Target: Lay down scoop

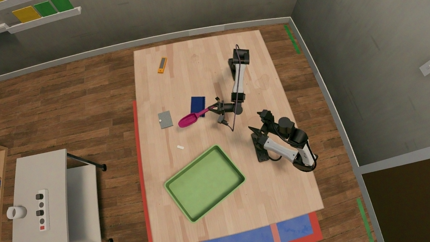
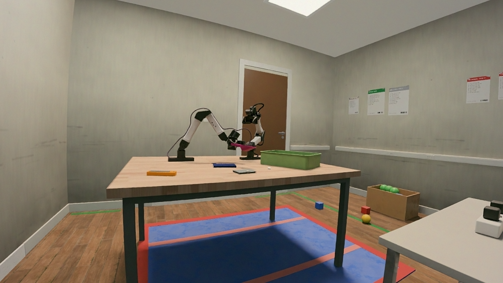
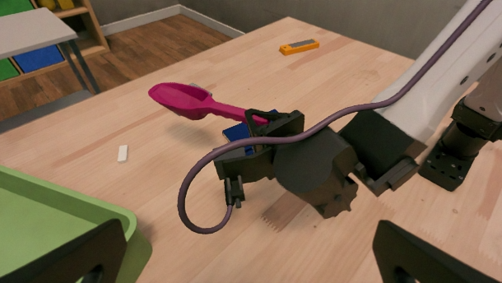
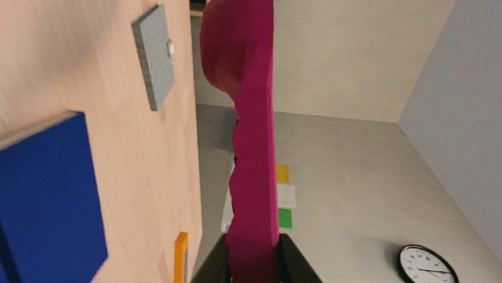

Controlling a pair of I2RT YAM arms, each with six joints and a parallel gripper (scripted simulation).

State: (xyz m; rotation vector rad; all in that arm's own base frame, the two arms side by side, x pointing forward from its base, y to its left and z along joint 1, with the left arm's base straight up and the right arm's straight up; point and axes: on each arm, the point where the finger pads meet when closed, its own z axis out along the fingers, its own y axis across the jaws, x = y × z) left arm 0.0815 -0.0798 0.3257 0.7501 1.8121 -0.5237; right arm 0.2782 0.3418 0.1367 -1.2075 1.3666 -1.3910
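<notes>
Because the handle end sat clenched in the right gripper [image 1: 211, 108] [image 2: 232, 144] [image 3: 257, 123] [image 4: 253, 251], the scoop [image 1: 188, 120] [image 2: 243, 146] [image 3: 181, 99] [image 4: 255, 136] hung above the desk [image 1: 210, 132] [image 2: 197, 179] [image 3: 165, 181] [image 4: 136, 164], hollow up, ready for laying; the litter pan [image 1: 204, 183] [image 2: 290, 160] [image 3: 41, 218] stood apart, leaving desk between them; the left gripper [image 1: 254, 121] [image 3: 248, 231] waited released.

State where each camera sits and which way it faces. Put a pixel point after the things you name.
Top: high overhead, facing down on the wooden table [image 1: 168, 90]; both arms show whole.
Exterior: beyond the table edge opposite the arm bases, facing across; both arms show.
Left wrist: on the left arm, facing across the table at the right arm; its own open tool's fingers show.
Right wrist: on the right arm, looking along the magenta plastic scoop [image 1: 188, 120] [image 3: 181, 100] [image 4: 255, 164]; its fingertips show.
Both wrist views share the scoop.
</notes>
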